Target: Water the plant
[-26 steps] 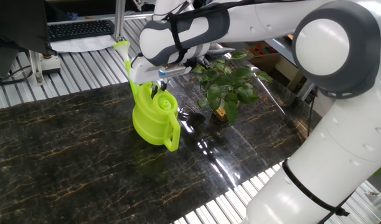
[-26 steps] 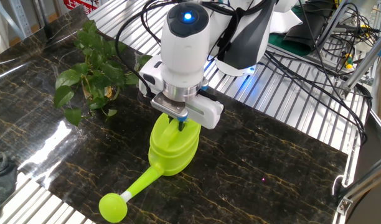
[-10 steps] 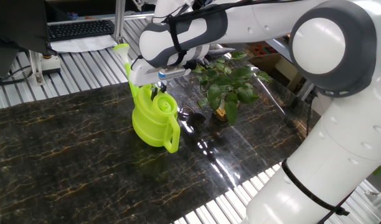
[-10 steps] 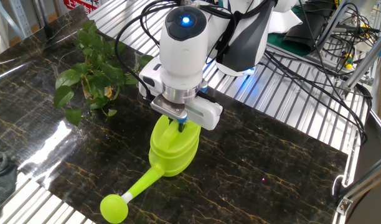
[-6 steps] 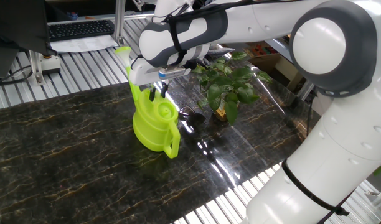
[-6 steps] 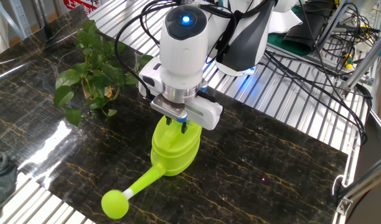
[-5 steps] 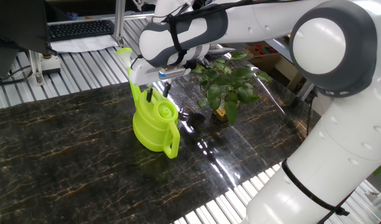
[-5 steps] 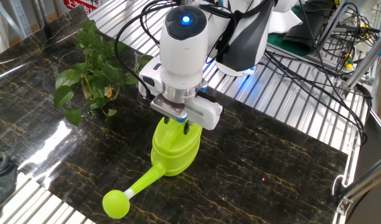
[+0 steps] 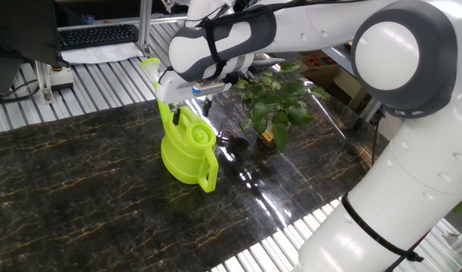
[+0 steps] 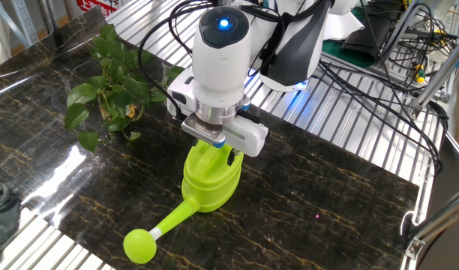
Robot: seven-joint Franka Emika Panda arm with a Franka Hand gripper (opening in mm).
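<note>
Spread wide, the gripper (image 9: 190,111) hung just over the top of the lime-green watering can (image 10: 210,180), its fingers either side of the handle without pinching it. That can stood upright on the dark marble table (image 10: 334,202), and the plant (image 9: 280,102) sat just beside it.

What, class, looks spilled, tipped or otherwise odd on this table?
Nothing stands out. The watering can stands upright on the dark table, its spout pointing away from the plant, which stands upright too. The tool hangs open just above the can. No water shows on the table.
</note>
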